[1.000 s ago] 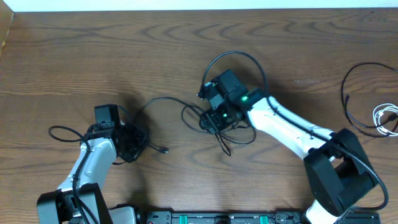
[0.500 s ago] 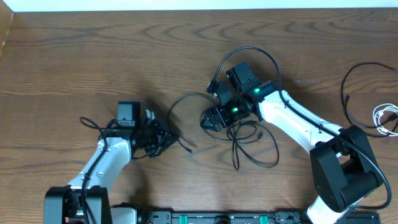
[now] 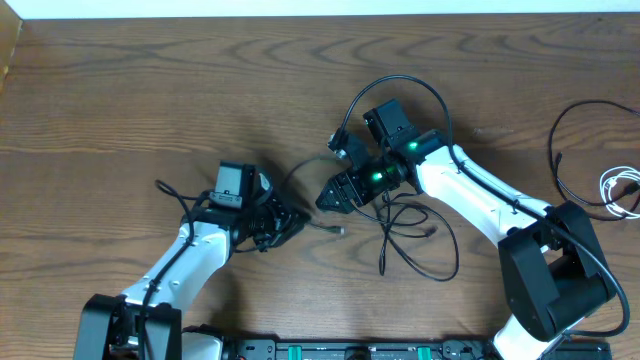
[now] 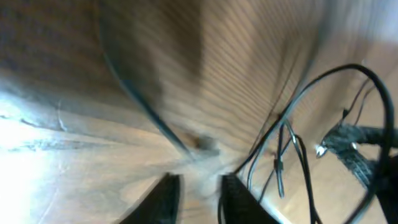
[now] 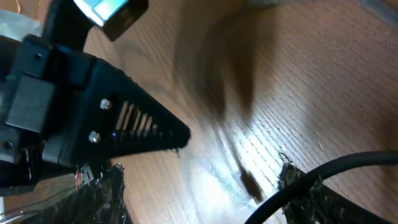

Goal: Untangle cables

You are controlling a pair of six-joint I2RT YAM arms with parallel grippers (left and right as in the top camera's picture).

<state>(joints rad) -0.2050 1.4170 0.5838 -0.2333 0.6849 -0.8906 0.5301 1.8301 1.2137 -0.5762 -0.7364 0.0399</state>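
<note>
A loose tangle of thin black cables (image 3: 411,243) lies under my right arm, and the arm's own cord arcs over its wrist. One cable end with a small plug (image 3: 337,231) rests on the wood between the grippers. My left gripper (image 3: 291,222) (image 4: 200,190) stands slightly open with only bare wood in the gap; black cables (image 4: 297,152) run past its right finger. My right gripper (image 3: 325,199) (image 5: 205,193) is wide open and empty, a black cable (image 5: 339,173) crossing beside its right finger. It faces the left gripper (image 5: 93,118) from close by.
A separate black cable (image 3: 566,150) and a coiled white cable (image 3: 621,188) lie at the table's right edge. The left arm's own cord (image 3: 170,190) loops behind its wrist. The arms' base rail (image 3: 350,350) runs along the near edge.
My left arm has swept right towards the right gripper and its jaws have parted, leaving the plug end on the wood. The right gripper has risen a little and turned, staying over about the same spot.
</note>
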